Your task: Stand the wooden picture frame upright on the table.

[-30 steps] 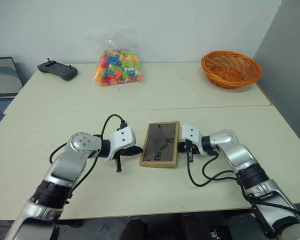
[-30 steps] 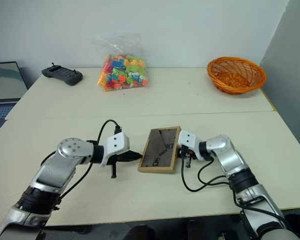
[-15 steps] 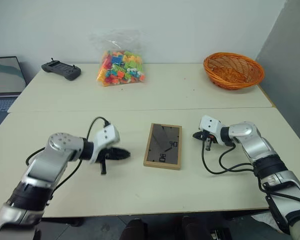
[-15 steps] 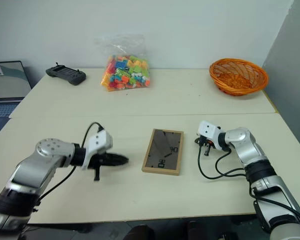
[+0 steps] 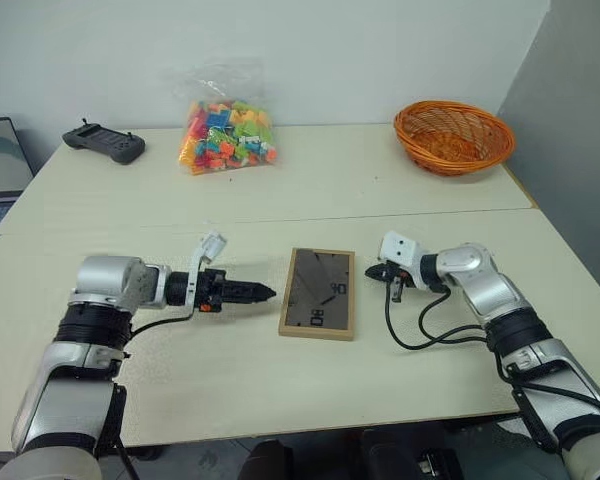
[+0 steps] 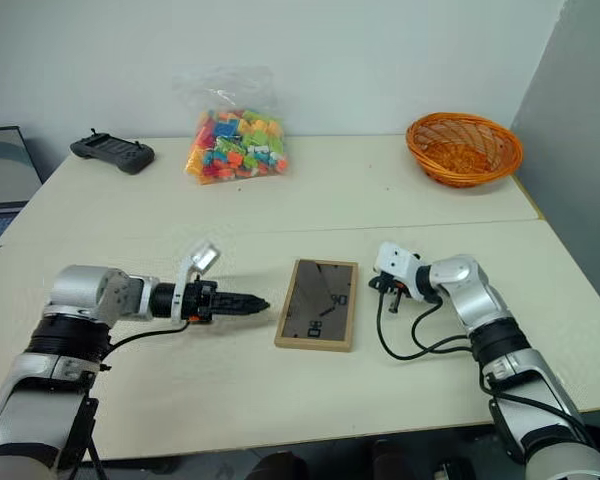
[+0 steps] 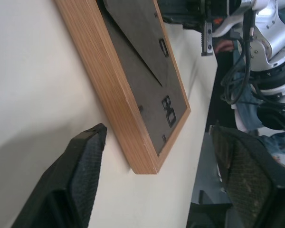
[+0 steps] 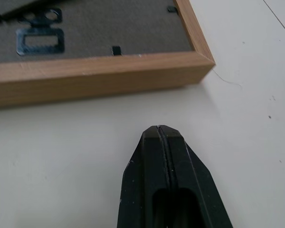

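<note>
The wooden picture frame (image 5: 318,292) lies flat on the table (image 5: 280,380) with its dark back and folded stand facing up. My left gripper (image 5: 258,293) points level at the frame's left edge, just short of it. In the left wrist view its fingers (image 7: 85,161) stand wide open, with the frame's near corner (image 7: 142,161) ahead of the gap. On the other side, my right gripper (image 5: 373,272) is shut and empty. Its tips (image 8: 158,130) hover over the tabletop a little short of the frame's right edge (image 8: 99,76).
Along the far side of the table are an orange wicker basket (image 5: 454,135) on the right, a clear bag of coloured blocks (image 5: 227,133) in the middle and a black controller (image 5: 103,141) on the left. A laptop (image 5: 0,160) sits at the left edge.
My left gripper has rolled over and gone from shut to open, still pointing at the frame's left edge. The right gripper left the frame's right edge, then came near again, staying shut.
</note>
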